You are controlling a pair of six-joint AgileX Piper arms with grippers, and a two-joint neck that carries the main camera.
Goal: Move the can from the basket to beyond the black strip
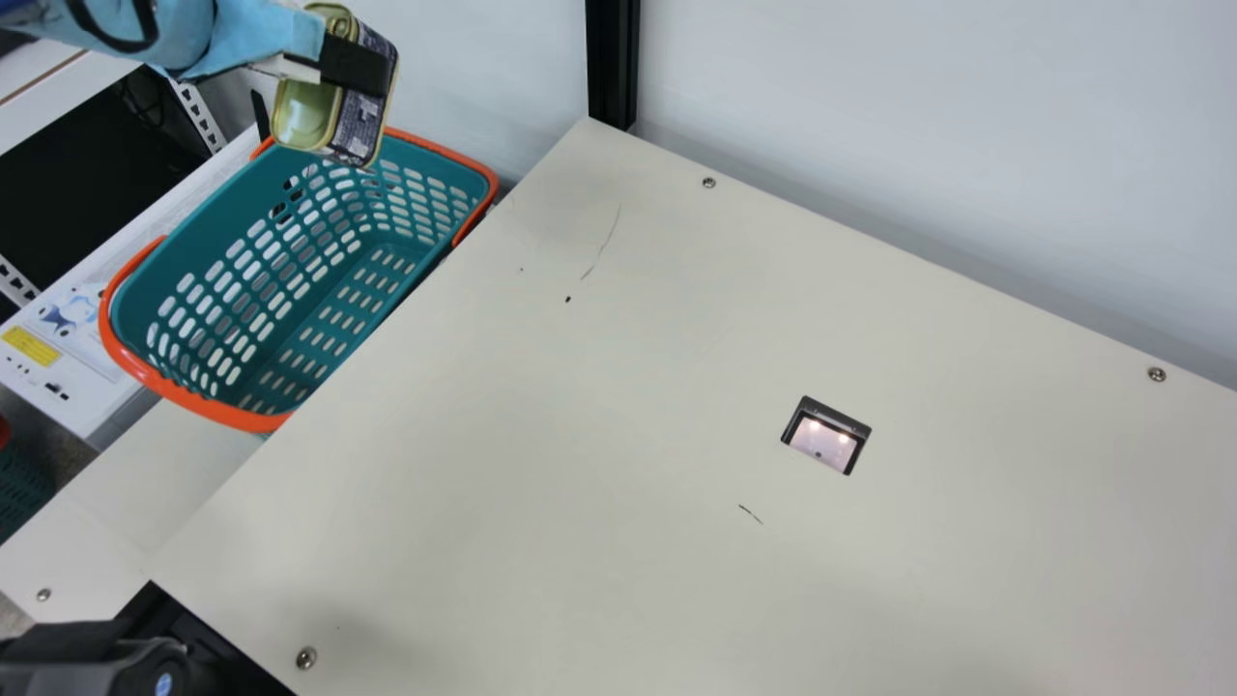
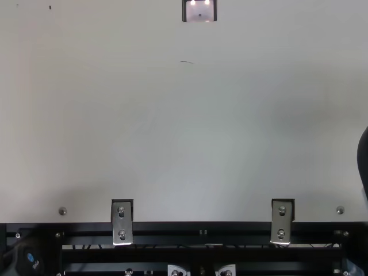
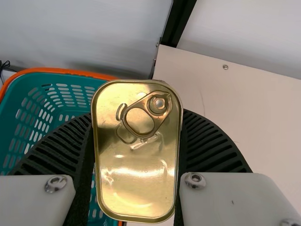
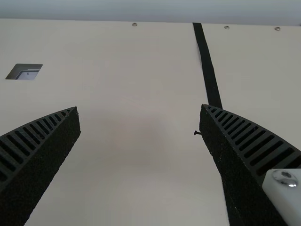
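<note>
One gold-coloured, round-cornered oblong tin can with a dark printed side (image 1: 362, 128) is held up above the teal slotted plastic basket with an orange rim (image 1: 184, 242), towards the basket's far end. The left pincer (image 1: 340, 72), black and ribbed, is pinching the can: it sits between the two fingers, one pressing on each long side. In the main view the can is tilted, and part of it extends past the finger down towards the basket. In the left wrist view its shiny lid, with the pull ring, faces the camera, and the can covers part of the basket's edge next to the counter.

The cream flat-topped counter (image 1: 541, 435) runs alongside the basket. At the counter's corner, just past the basket's far end, rises a black upright post (image 1: 612, 58). Farther from the basket, a small black-framed square opening (image 1: 843, 419) is set in the counter. The long narrow black strip (image 4: 209, 66) lies flat on the counter, on the side of that opening away from the basket. The right pincer (image 4: 139, 110), black and ribbed too, is over the counter, well apart from the basket, its two fingers spread wide.
</note>
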